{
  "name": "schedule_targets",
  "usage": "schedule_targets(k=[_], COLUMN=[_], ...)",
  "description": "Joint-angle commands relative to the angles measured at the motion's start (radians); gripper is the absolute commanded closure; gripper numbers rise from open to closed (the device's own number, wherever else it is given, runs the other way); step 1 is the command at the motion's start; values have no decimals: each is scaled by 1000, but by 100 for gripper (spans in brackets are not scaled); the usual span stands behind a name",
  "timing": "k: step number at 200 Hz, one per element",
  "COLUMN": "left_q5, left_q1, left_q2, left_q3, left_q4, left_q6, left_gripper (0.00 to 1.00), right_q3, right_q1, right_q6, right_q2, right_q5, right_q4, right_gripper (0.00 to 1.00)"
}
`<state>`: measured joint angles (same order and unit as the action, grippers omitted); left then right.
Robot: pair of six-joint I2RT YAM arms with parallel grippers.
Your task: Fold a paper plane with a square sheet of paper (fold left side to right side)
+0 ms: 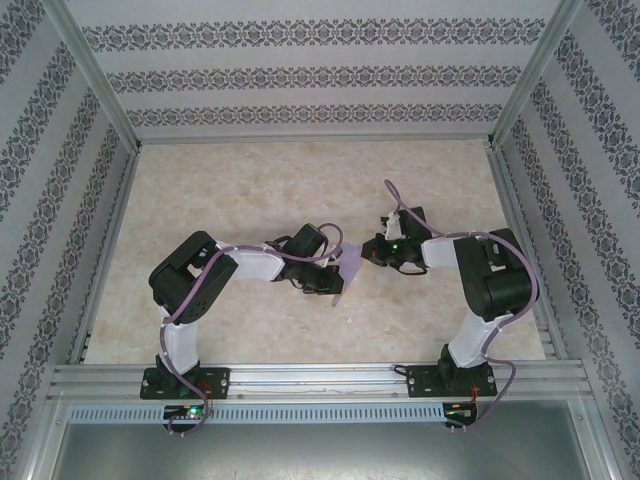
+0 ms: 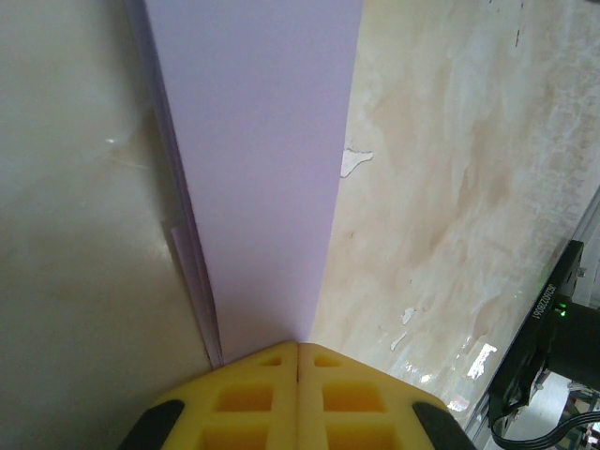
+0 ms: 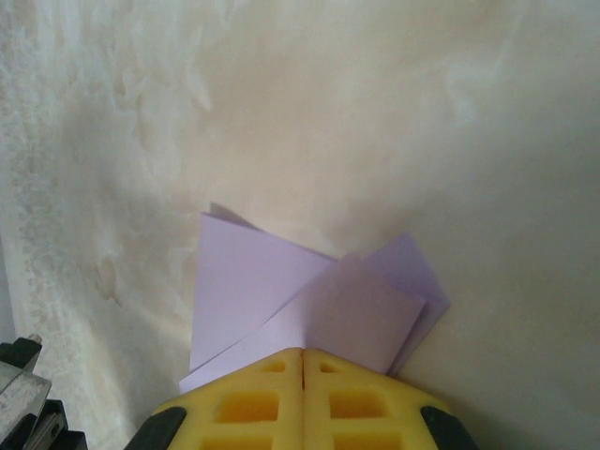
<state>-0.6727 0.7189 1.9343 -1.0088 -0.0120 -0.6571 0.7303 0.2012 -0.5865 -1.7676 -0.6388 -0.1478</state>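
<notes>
The folded lavender paper point(image 1: 350, 268) is held between the two arms over the middle of the marbled surface point(image 1: 250, 190), and it seems to lie about flat, not on edge. The left fingers point(image 2: 300, 364) are closed on one end of it; the strip runs straight away from them, with several layer edges showing along its left side. The right fingers point(image 3: 302, 366) are closed on the other end, where overlapping flaps fan out at uneven angles beyond the pinch. The main risk, as I judge it, is the two grips pulling against each other: thin paper clamped at both ends can tear or pucker if one arm moves and the other does not follow. The fanned flaps suggest the layers are not squarely stacked, so a left-to-right fold pressed now could set a crooked crease. If one pair of fingers lets go in this pose, the free end may droop or spring open, twisting the paper in the other pinch
</notes>
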Motion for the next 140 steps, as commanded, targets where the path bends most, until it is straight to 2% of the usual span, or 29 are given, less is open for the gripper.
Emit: schedule_targets(k=[1,65,140], left_q5=[116,121,124], left_q1=[2,1,2], left_q2=[54,45,43], left_q3=[47,62,65], left_q4=[-208,-197,-193], left_q6=[30,24,22], left_gripper=[100,100,100], right_q3=[43,84,150], right_q1=[-57,-104,-138], right_q6=[61,1,-32], right_q2=[-46,-99,-131], right_q5=[163,94,73], right_q4=[0,-28,-16], right_gripper=[100,100,100])
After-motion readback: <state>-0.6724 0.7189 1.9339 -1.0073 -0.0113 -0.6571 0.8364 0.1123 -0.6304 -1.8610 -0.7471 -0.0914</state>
